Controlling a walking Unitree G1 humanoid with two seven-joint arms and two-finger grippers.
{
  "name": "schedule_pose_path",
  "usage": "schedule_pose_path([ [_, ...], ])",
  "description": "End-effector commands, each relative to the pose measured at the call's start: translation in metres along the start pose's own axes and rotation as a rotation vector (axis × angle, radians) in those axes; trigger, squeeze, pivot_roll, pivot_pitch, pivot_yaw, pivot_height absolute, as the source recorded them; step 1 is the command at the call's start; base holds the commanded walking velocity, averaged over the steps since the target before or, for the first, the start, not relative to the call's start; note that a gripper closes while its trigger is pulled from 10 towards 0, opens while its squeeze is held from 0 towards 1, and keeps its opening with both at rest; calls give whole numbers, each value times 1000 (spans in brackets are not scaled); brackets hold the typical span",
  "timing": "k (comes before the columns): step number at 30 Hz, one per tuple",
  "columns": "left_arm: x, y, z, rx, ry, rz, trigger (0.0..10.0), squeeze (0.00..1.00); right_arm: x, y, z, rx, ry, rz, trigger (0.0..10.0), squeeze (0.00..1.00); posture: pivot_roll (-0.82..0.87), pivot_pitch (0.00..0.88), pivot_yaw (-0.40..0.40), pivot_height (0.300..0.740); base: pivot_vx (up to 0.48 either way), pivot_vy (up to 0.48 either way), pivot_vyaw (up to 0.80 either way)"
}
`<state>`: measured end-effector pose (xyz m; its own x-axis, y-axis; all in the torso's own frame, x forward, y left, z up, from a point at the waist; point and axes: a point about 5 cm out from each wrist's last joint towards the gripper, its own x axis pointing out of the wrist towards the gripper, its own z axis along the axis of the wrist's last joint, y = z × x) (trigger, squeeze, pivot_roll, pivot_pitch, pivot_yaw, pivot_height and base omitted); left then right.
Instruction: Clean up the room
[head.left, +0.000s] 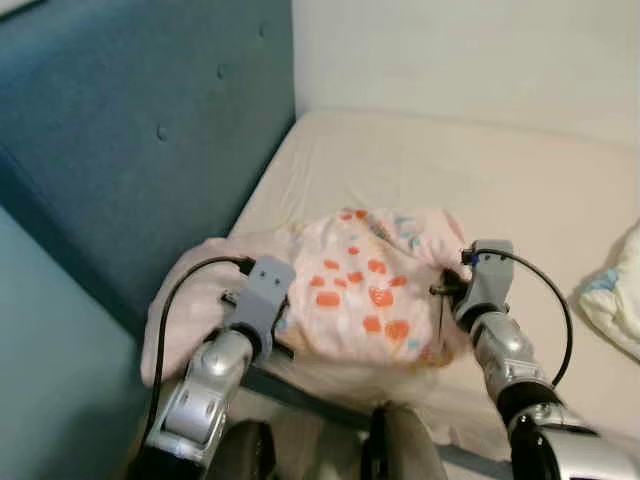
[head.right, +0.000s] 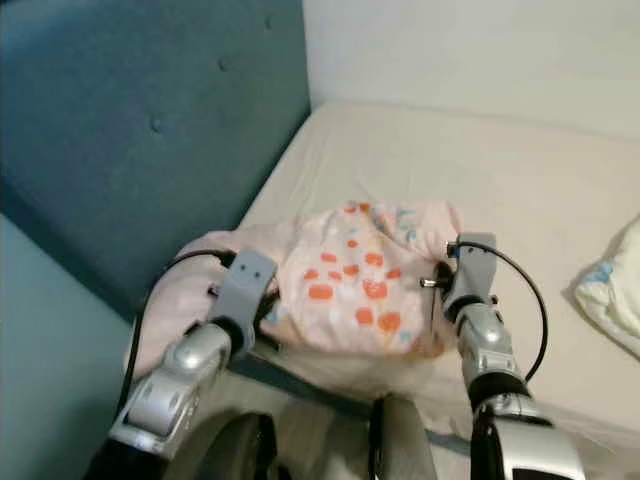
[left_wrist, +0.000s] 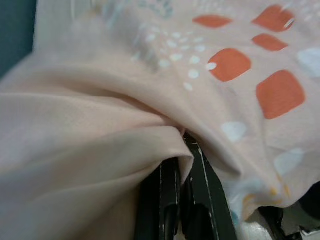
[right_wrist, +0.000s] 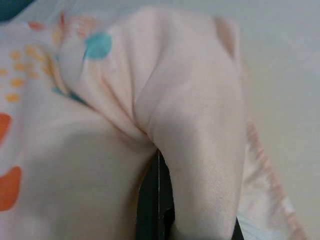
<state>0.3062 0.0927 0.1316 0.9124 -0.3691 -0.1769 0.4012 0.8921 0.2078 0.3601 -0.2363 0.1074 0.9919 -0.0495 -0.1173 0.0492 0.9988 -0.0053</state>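
Closest to me, at the near edge of the bed (head.left: 480, 170), both silver arms reach forward into a bunched pink blanket (head.left: 365, 290) printed with orange squares, small white dots and a few pale blue marks. The left hand (left_wrist: 182, 165) has its black fingers (left_wrist: 170, 200) drawn close together with a fold of the plain pink cloth pinched between them, on the blanket's left side. The right hand (right_wrist: 157, 200) is narrow too, its fingers pressed together under a thick fold of the same blanket at its right side. Black cables loop off both wrists. The blanket sits heaped near the bed's near left corner, part of it spilling over the left edge beside the blue padded headboard (head.left: 140, 140). Further along, at the bed's right edge, lies a crumpled white cloth (head.left: 615, 295) with a touch of blue on it. Beyond is bare cream sheet, then the pale wall (head.left: 470, 50). I can read no writing or label anywhere.
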Motion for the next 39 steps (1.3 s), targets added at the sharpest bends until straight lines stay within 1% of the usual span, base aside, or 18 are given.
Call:
schedule_pose_path([
  [1, -1, -3, -3, 2, 7, -20, 10000, 0, -2, 7, -8, 7, 17, 20, 10000, 0, 63, 286, 43, 610, 0, 0, 0],
  [16, -1, -1, -3, 18, 13, -38, 10000, 0, -2, 5, -7, 15, 10, 13, 10000, 0, 68, 288, 49, 610, 0, 0, 0],
  [20, 1, 6, -1, 32, 13, -30, 10000, 0, -1, 4, -3, 2, -1, 8, 10000, 0, 69, 291, 49, 610, 0, 0, 0],
  [22, 4, 16, 3, 52, -2, -7, 10000, 0, 1, 0, 4, -30, -12, -2, 10000, 0, 70, 297, 46, 610, 0, 0, 0],
  [24, 4, 16, 3, 52, -2, -7, 10000, 0, 1, 0, 4, -30, -12, -2, 10000, 0, 70, 297, 46, 610, 0, 0, 0],
  [25, 7, 22, 6, 64, -10, 7, 10000, 0, 3, -2, 9, -49, -17, -9, 10000, 0, 73, 308, 39, 610, 0, 0, 0],
  [27, 7, 22, 6, 64, -10, 7, 10000, 0, 3, -2, 9, -49, -17, -9, 10000, 0, 73, 308, 39, 610, 0, 0, 0],
  [28, 10, 31, 11, 81, -19, 23, 10000, 0, 9, -6, 24, -85, -28, -27, 10000, 0, 83, 328, 32, 610, 0, 0, 0],
  [29, 12, 36, 16, 91, -27, 29, 10000, 0, 15, -9, 41, -119, -42, -41, 10000, 0, 94, 343, 30, 610, 0, 0, 0],
  [30, 12, 36, 16, 91, -27, 29, 10000, 0, 15, -9, 41, -119, -42, -41, 10000, 0, 94, 343, 30, 610, 0, 0, 0],
  [31, 11, 36, 18, 95, -32, 25, 10000, 0, 20, -10, 57, -154, -57, -49, 10000, 0, 102, 353, 28, 610, 0, 0, 0],
  [32, 11, 36, 18, 95, -32, 25, 10000, 0, 20, -10, 57, -154, -57, -49, 10000, 0, 102, 353, 28, 610, 0, 0, 0],
  [33, 8, 31, 18, 97, -36, 12, 10000, 0, 24, -8, 70, -196, -66, -47, 10000, 0, 113, 359, 24, 610, 0, 0, 0],
  [34, 8, 31, 18, 97, -36, 12, 10000, 0, 24, -8, 70, -196, -66, -47, 10000, 0, 113, 359, 24, 610, 0, 0, 0],
  [36, -4, 21, 15, 99, -44, -1, 10000, 0, 30, 1, 89, -287, -86, -25, 10000, 0, 148, 367, 11, 610, 0, 0, 0],
  [37, -8, 19, 15, 97, -47, 4, 10000, 0, 32, 5, 95, -323, -93, -16, 10000, 0, 148, 367, 11, 610, 0, 0, 0],
  [39, -16, 17, 14, 100, -57, 16, 10000, 0, 35, 11, 109, -349, -117, -10, 10000, 0, 162, 373, 4, 610, 0, 0, 0],
])
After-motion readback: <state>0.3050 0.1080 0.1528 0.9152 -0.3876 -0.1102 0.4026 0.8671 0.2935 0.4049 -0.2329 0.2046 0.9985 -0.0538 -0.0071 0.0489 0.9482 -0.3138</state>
